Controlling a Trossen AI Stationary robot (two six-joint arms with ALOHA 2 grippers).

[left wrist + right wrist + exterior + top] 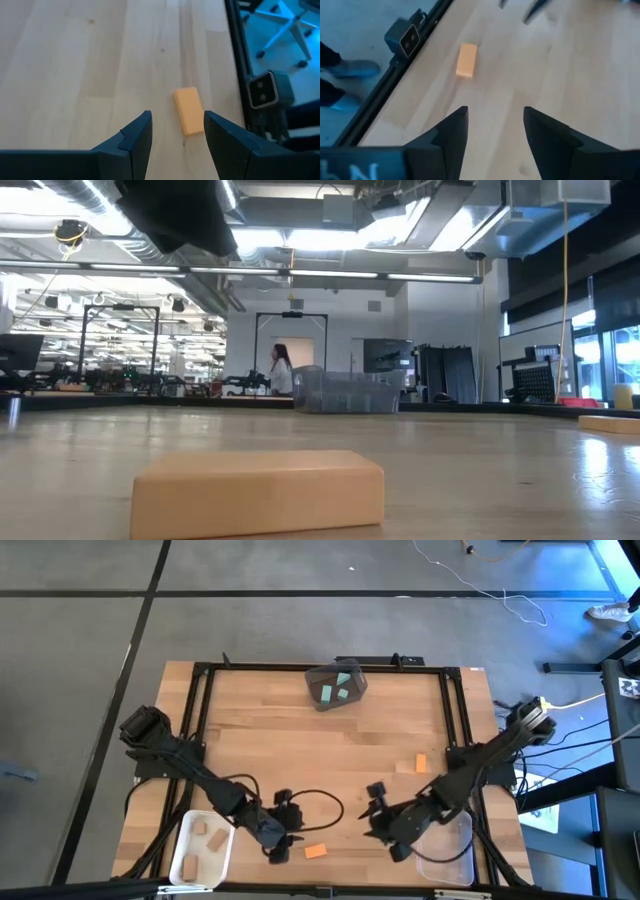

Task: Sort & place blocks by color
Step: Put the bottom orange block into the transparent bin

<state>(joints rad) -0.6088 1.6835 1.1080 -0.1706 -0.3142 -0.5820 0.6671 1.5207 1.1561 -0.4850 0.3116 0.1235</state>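
An orange block point(315, 851) lies flat on the wood table near its front edge; it fills the foreground of the low view point(258, 492). My left gripper point(288, 845) stands open just left of it, and the block point(189, 111) shows on the table right ahead of the gripper point(177, 116). My right gripper point(382, 830) hangs open farther right of the same block point(467, 60), which lies well ahead of the gripper point(495, 110). A second orange block point(421, 764) lies at mid right. Teal blocks point(338, 688) sit in the dark grey bin, tan blocks point(207, 835) in the white bin.
The dark grey bin point(318, 675) stands at the far middle, the white bin point(185, 860) at the near left corner and a clear bin point(450, 858) at the near right. A black frame rail with a small camera point(262, 90) runs along the front edge.
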